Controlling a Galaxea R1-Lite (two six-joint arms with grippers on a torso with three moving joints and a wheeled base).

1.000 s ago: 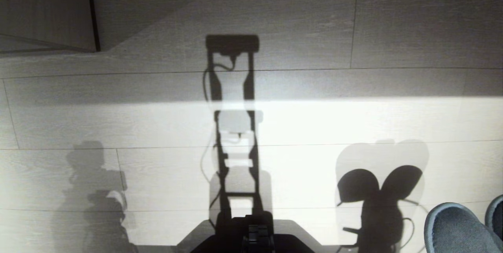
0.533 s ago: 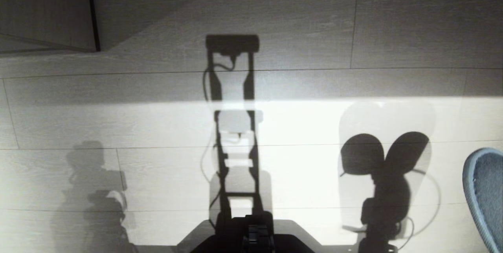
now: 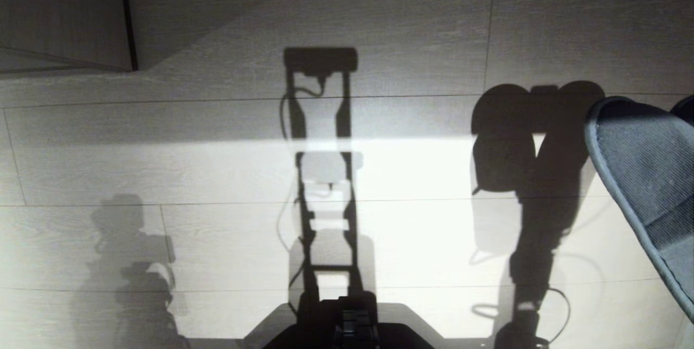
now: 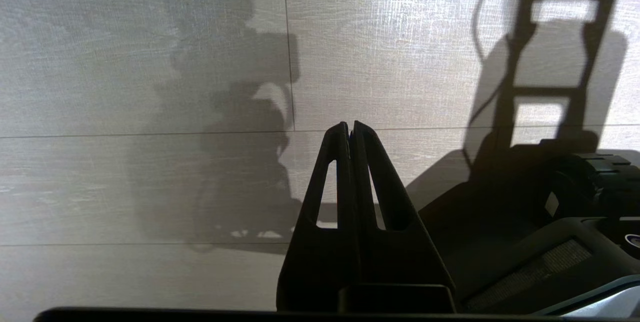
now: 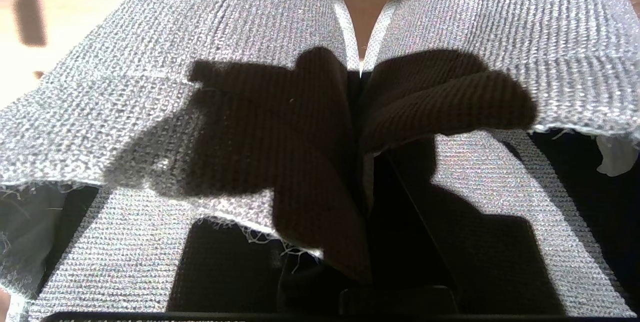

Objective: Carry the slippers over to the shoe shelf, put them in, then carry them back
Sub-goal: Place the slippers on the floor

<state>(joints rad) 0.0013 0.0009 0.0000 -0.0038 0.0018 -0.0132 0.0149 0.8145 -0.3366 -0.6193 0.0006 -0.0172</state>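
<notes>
From my head camera, the slippers point(image 3: 645, 175) hang in the air at the right edge of the picture, well above the floor point(image 3: 412, 175). One grey knitted toe with its pale rim fills that side, and only a sliver of the second slipper shows past it at the very edge. Their shadow, two rounded lobes on a long stem, falls across the pale wood-grain boards just left of them. My own body's shadow stands as a tall ladder-like shape in the middle, and another arm's shadow lies at the lower left. A corner of pale board furniture point(image 3: 65, 13) sits at the upper left; I cannot tell what piece it is.

From my left wrist, my left end effector point(image 4: 351, 129) has its two dark fingers pressed together, holding nothing, hanging over the bare floor beside my dark base point(image 4: 540, 222).

From my right wrist, the two slippers lie side by side, toes pointing away, touching along their inner edges. My right end effector point(image 5: 362, 127) is clamped on those inner edges where the pair meets, its fingers mostly buried in the fabric.
</notes>
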